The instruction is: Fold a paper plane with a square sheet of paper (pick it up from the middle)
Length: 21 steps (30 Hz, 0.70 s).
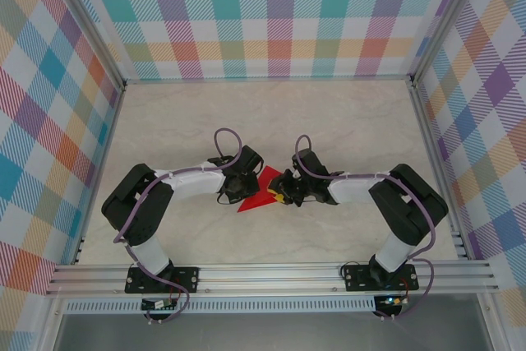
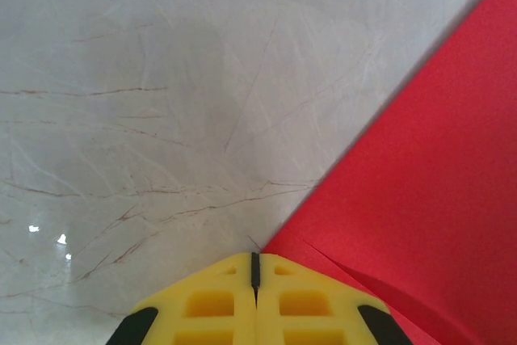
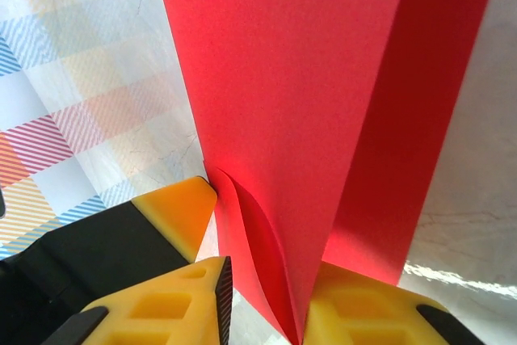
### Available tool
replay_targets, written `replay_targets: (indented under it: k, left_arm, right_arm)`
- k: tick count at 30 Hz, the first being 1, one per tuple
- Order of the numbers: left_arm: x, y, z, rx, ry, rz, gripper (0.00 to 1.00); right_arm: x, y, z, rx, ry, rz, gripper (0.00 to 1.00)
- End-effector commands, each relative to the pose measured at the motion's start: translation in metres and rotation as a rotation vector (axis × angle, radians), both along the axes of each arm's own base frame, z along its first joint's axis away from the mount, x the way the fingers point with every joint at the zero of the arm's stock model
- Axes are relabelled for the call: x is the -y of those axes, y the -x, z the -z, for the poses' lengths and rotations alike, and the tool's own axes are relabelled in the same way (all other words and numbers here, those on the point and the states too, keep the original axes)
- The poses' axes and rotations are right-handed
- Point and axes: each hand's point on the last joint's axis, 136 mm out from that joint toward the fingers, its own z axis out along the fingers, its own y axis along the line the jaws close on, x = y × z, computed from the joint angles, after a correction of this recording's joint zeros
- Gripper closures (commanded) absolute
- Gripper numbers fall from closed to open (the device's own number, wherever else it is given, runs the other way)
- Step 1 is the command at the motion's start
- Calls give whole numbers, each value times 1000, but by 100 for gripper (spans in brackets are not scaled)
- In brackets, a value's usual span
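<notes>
**Desk:** What is shown at centre?

**Photog:** One square sheet of paper point(image 1: 256, 200), plain bright red and matte, is seen at mid-table btwn the two tools. It is part folded. One pointed corner is laid flat, and another part is raised upright. A second layer's edge can be made out near the flat corner.

**Desk:** Tool states?

**Photog:** The left gripper point(image 2: 255, 258) is seen closed, yellow fingertips pressed together w/ nothing btwn them. The tips are set right at the paper's corner. The right gripper point(image 3: 271, 280) is seen w/ jaws part-way apart around the raised fold. The paper is laid against one yellow finger, and a sliver of tabletop is visible beside the other's black pad, so no firm clamp is shown.

**Desk:** Surfaces and edges?

**Photog:** The table point(image 2: 161, 119) is pale, glossy and marble-veined. It is boxed on three sides by walls point(image 1: 279, 14) in pastel check. Ribbed aluminium rails point(image 1: 271, 273) are run along the near edge. Broad open tabletop is seen btwn the tools and the far wall, and out to both sides.

**Desk:** Counts?

**Photog:** Two arms point(image 1: 189, 180), black-and-white, are bent inward. Two grippers, one red sheet and two purple cables point(image 1: 226, 133) are counted.
</notes>
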Motion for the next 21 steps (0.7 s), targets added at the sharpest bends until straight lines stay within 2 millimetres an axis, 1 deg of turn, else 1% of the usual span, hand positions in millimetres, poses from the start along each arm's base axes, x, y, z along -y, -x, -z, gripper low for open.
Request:
replay_targets:
  k: [1,3,5,7,9,14,16,19,21]
  left_arm:
    - [-1,14,2,-56,-20,20,99]
    - [-1,12,-3,-45,-10,21,98]
    - [0,9,-10,-28,5,27,95]
    - [0,8,-18,-11,17,41,88]
    - [-2,5,-28,18,25,48,79]
    - [-5,3,-57,129,61,95,53]
    - [-6,3,-65,174,74,124,46]
    - [-5,6,-71,233,99,190,39]
    - [-2,10,-71,258,108,260,39]
  right_arm:
    - [-4,3,3,-7,-25,-4,76]
    - [-3,3,4,-12,-19,1,80]
    - [0,4,5,-12,-7,7,86]
    - [3,4,5,-13,13,14,92]
    - [6,4,4,-11,37,19,96]
    - [16,5,-2,-28,127,16,97]
    - [17,3,-6,-32,150,14,97]
    - [16,0,-12,-34,162,9,97]
    - [14,-1,-16,-40,169,1,97]
